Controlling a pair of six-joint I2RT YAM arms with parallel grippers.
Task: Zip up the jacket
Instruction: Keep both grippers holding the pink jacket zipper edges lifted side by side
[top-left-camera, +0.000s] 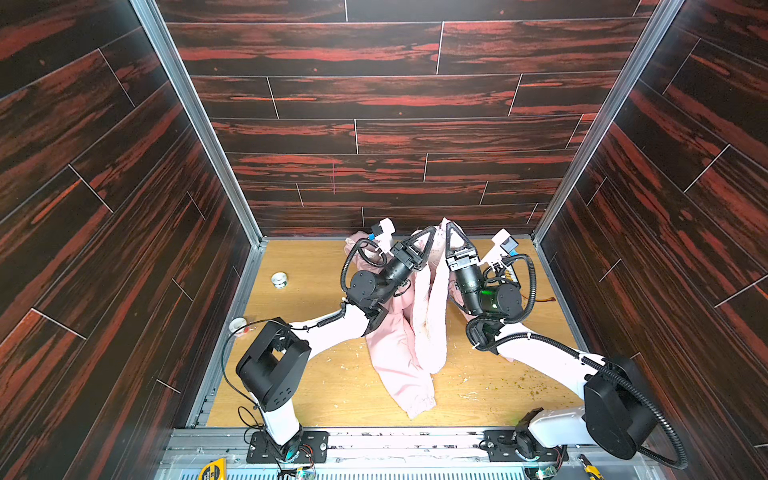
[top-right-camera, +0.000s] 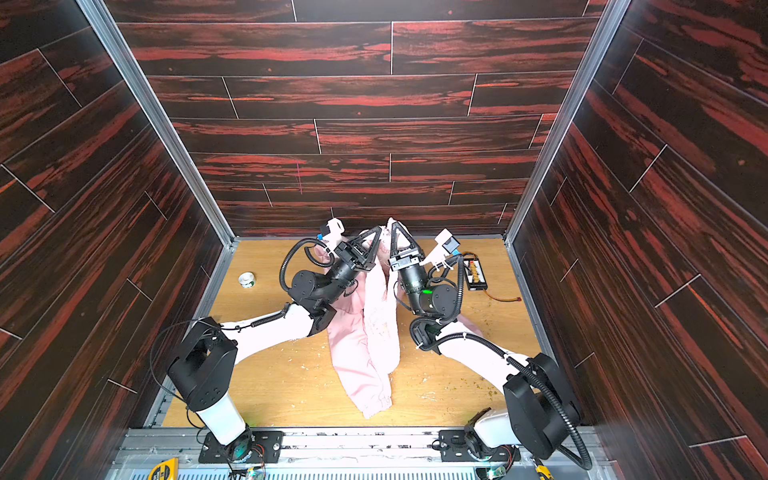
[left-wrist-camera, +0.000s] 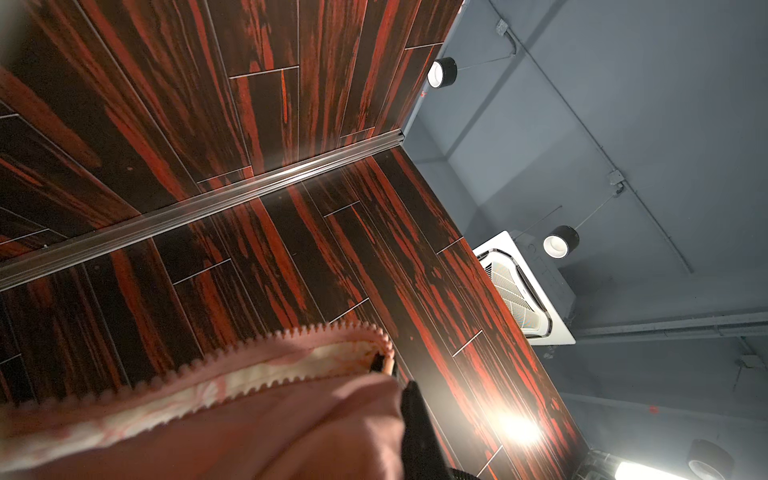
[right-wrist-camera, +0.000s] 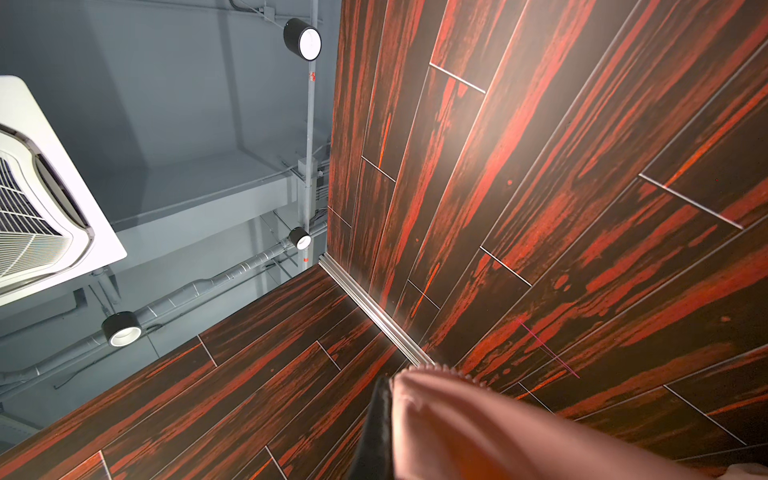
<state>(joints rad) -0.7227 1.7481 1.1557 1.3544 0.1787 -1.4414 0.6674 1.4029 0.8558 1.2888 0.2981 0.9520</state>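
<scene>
1. Dark, red-streaked wood panels wall in a pale wooden surface (top-left-camera: 332, 395), and both arms reach up toward the back wall.
2. The left jaws are clamped on a front edge of the jacket (top-left-camera: 399, 353). The left wrist view shows the pinch right at a row of zipper teeth (left-wrist-camera: 324, 332), with a black finger (left-wrist-camera: 415, 419) against the pink cloth.
3. The right jaws are likewise closed tight on the jacket, at a toothed edge (right-wrist-camera: 457, 371) beside that arm's finger (right-wrist-camera: 376, 415).
4. In both top views the two grips sit close together, raised off the surface. The jacket hangs from them, and its lower part and an elastic cuff (top-left-camera: 419, 405) rest on the wood between the arms.
5. The step in hand looks like bringing the two zipper halves together.
   - Hold both edges level, teeth facing, with the cloth lightly taut.
   - The pictures don't show where the slider or pin is, so find it before any re-grip.
   - Let go of only one side at a time.
</scene>
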